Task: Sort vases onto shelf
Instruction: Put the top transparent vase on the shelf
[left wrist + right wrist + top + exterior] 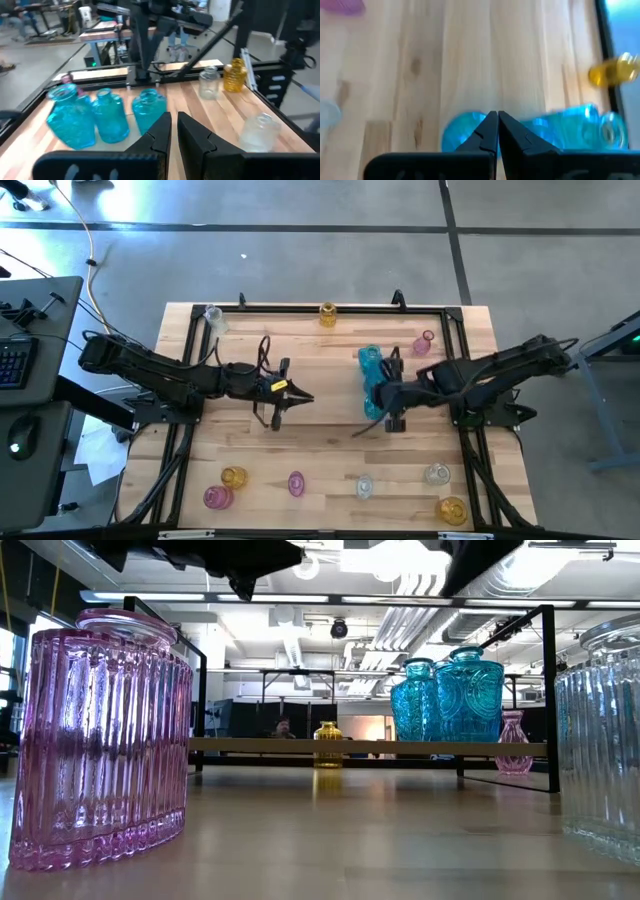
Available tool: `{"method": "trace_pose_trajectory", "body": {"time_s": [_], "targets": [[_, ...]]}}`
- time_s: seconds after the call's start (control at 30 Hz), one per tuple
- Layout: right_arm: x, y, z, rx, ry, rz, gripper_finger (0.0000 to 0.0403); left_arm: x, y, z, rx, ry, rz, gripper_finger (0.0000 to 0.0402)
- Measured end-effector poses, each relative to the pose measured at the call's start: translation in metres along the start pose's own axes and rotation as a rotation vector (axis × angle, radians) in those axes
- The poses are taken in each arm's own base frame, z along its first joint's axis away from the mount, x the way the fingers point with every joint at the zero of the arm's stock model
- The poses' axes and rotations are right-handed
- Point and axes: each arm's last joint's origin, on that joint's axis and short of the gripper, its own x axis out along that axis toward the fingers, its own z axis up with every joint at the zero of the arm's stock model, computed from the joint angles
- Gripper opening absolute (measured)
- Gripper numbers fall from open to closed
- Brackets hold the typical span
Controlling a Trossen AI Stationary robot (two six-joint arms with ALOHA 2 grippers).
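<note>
On the light-wood tabletop [320, 420], the sort is judged partly done: three cyan vases [372, 380] are grouped mid-table, an amber vase [328, 314] and a pink vase [427, 340] stand near the far edge, while six others [296, 483] (pink, amber, clear) are left along the near edge. Nothing can be seen inside any vase. The left gripper [290, 392] is nearly closed on nothing mid-table; the right gripper [392, 392], closed and empty, is just beside the cyan vases.

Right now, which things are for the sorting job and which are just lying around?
For the job:
- blue glass vases
- small pink glass vase
- amber glass vase
- light-wood shelf with black wire frame

Just lying about:
- black keyboard
- white cable
</note>
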Motion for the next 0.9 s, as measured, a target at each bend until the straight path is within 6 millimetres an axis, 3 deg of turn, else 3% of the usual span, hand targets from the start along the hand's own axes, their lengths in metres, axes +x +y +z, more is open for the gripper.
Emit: {"method": "trace_pose_trajectory", "body": {"time_s": [0.4,0.6,0.73,0.9], "targets": [[-0.020,0.055,0.010,-0.107,-0.225,0.037,0.0000,-0.006,-0.043,-0.002,0.069,0.034,-0.139,0.0021],[0.010,0.075,-0.007,-0.128,-0.287,0.060,0.0000,-0.010,-0.060,-0.005,0.092,0.081,-0.132,0.0021],[0.031,0.091,-0.023,-0.133,-0.374,0.131,0.0000,-0.011,-0.066,0.003,0.070,0.131,-0.097,0.0021],[0.029,0.112,-0.036,-0.177,-0.443,0.162,0.0000,-0.013,-0.068,0.018,0.052,0.246,-0.046,0.0021]]}}
